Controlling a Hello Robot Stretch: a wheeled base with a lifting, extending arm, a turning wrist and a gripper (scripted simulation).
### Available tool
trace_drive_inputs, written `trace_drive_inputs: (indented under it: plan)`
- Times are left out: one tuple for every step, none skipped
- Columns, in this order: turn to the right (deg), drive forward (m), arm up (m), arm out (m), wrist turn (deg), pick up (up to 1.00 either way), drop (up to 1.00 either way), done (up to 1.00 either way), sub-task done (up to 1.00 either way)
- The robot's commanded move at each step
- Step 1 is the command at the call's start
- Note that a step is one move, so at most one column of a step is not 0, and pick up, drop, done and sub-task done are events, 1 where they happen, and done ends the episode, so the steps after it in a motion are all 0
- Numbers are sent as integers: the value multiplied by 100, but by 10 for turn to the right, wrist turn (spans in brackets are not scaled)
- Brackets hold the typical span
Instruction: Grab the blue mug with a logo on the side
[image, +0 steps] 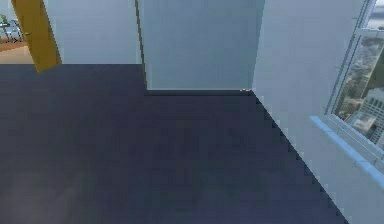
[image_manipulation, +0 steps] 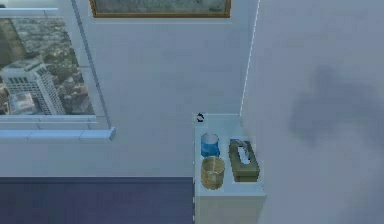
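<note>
Arm side view: a narrow white table (image_manipulation: 230, 200) stands in the corner against pale walls. The blue mug (image_manipulation: 210, 144) stands upright on the table's far left part; any logo or print on it is too small to read. Just nearer to me is a yellowish round container (image_manipulation: 212, 172). A tan tissue box (image_manipulation: 243, 160) lies beside both. A window (image_manipulation: 40, 65) shows city towers at the view's left. Forward view: dark floor (image: 120, 140) and an orange door (image: 35, 35). My end effector's state: cannot tell.
</note>
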Motion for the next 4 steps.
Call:
trace_drive_inputs:
  plan:
    - [0, 0, 50, 0, 0, 0, 0, 0, 0]
    - [0, 0, 34, 0, 0, 0, 0, 0, 0]
    - [0, 0, 0, 46, 0, 0, 0, 0, 0]
    - [0, 0, 0, 0, 450, 0, 0, 0, 0]
